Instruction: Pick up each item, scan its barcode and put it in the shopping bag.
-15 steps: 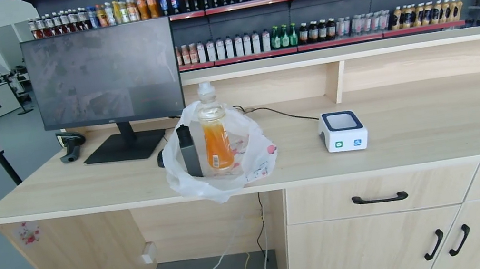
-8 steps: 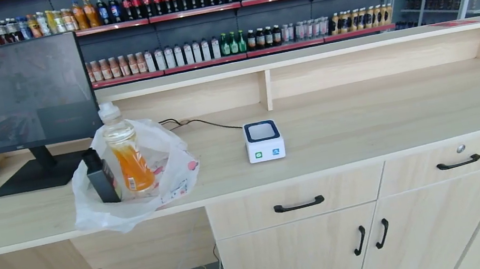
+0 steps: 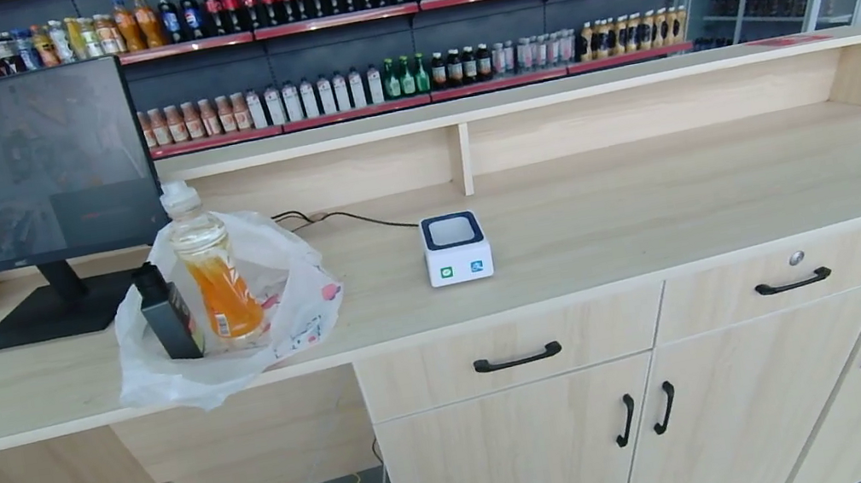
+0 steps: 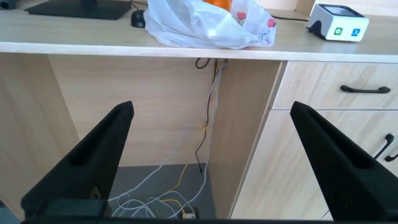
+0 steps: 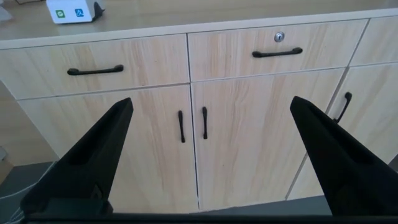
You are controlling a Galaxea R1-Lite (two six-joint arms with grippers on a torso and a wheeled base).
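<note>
On the pale wooden counter I see the white plastic shopping bag slumped open at the front edge, part of it hanging over. A clear bottle of orange drink stands upright in it, with a dark grey rectangular pack just beside the bottle. A white cube-shaped barcode scanner with a dark top sits apart from the bag, to its right. My left gripper is above counter level, fingers spread wide. My right gripper faces the light wood cabinet doors, fingers equally wide apart.
</note>
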